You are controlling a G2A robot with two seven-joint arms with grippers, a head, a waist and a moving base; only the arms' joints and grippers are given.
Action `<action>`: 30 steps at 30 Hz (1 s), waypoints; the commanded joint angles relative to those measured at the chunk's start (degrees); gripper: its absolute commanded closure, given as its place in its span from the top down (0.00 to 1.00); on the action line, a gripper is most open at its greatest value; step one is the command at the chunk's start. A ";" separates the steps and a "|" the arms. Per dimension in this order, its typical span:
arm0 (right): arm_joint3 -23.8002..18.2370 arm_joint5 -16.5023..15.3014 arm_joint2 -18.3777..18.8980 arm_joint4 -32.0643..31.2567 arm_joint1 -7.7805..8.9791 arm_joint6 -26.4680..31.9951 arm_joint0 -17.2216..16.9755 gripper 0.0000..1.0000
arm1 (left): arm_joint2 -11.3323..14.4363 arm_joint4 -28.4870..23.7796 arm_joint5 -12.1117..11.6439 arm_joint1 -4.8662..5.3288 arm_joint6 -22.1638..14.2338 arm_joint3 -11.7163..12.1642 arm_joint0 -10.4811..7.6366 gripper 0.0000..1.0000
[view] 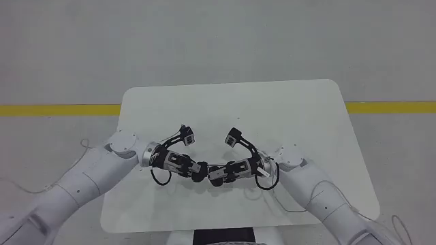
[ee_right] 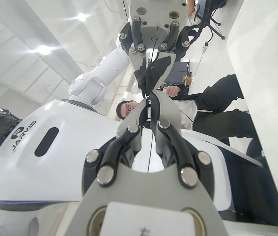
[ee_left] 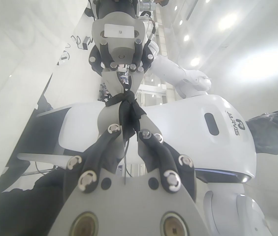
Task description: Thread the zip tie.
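Zip tie [ee_right: 150, 148] held by left pincer [ee_left: 127, 104] and right pincer [ee_right: 150, 100], both clenched on it, tips meeting above the counter [view: 306, 116].

Obstacle: left tool [view: 202, 171] and right tool [view: 218, 174] meet tip to tip over the near middle of the bench [view: 300, 109]. Both are pinched on the zip tie [ee_right: 150, 148], with no gap between them.
Obstacle: both forearms [view: 129, 153] angle in from the near corners.
Free room: bench top beyond the tools toward the far edge, and outward of each arm toward the side edges.
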 commanded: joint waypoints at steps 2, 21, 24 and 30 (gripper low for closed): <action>0.06 0.00 0.27 0.25 -0.08 0.00 -0.14 0.00 | -0.10 0.05 0.00 -0.02 0.00 0.17 0.01 0.00; 0.40 0.00 2.66 0.26 -0.30 -0.50 -1.37 1.00 | -3.63 0.83 0.00 -0.10 0.00 0.30 1.25 0.00; -0.02 0.00 4.71 0.43 -0.14 -2.06 -2.29 1.00 | -7.41 3.17 0.00 -0.23 0.79 0.24 2.60 0.00; -3.78 0.00 10.95 -2.04 0.20 -9.72 -5.83 1.00 | -15.85 7.71 0.00 -1.06 4.91 -2.76 8.08 0.00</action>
